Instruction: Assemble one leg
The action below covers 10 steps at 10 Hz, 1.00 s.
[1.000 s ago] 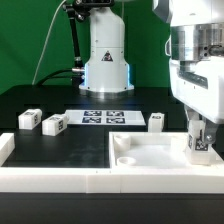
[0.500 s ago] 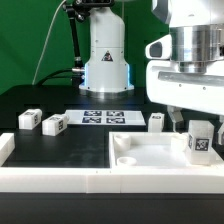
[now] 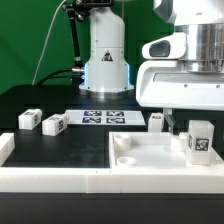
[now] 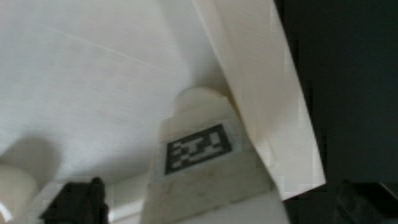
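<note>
A leg (image 3: 201, 140), a small white block with a square tag, stands upright at the right corner of the big white panel (image 3: 150, 165). In the wrist view the leg (image 4: 199, 148) rises from the panel (image 4: 89, 90). My gripper (image 3: 196, 112) hangs just above it, open, with one dark finger (image 4: 75, 200) apart from the leg's side. It holds nothing. Three more legs lie on the black table: two on the exterior view's left (image 3: 29, 120) (image 3: 54, 124) and one behind the panel (image 3: 156, 121).
The marker board (image 3: 103, 117) lies flat behind the panel. The robot's white base (image 3: 105, 60) stands at the back. A low white rim (image 3: 40, 178) runs along the front.
My gripper has let go of the leg. The leg stays standing at the panel's right corner.
</note>
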Motion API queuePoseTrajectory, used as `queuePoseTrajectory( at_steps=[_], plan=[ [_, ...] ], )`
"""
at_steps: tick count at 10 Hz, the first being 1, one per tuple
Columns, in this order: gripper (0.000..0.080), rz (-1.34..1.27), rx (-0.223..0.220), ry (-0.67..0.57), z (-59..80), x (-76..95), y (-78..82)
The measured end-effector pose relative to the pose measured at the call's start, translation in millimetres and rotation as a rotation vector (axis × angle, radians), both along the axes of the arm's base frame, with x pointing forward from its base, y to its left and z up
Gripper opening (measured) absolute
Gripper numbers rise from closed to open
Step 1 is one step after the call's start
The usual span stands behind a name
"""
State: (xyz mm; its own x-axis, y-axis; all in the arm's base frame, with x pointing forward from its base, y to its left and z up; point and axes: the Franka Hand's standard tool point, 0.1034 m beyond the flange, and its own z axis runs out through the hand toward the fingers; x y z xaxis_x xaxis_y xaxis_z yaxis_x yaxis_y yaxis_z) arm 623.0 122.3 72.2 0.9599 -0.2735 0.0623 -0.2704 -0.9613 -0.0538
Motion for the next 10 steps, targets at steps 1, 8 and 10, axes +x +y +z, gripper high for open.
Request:
queuePoseTrajectory(
  at_steps=[1, 8, 10],
  plan=[
    [0.0649, 0.105, -0.012, -0.004, 0.0, 0.3, -1.8],
    [0.0291, 0.060, -0.003, -0.009, -0.4, 0.7, -3.0],
    [0.0291, -0.226, 0.021, -0.014, -0.6, 0.0, -4.1]
  ],
)
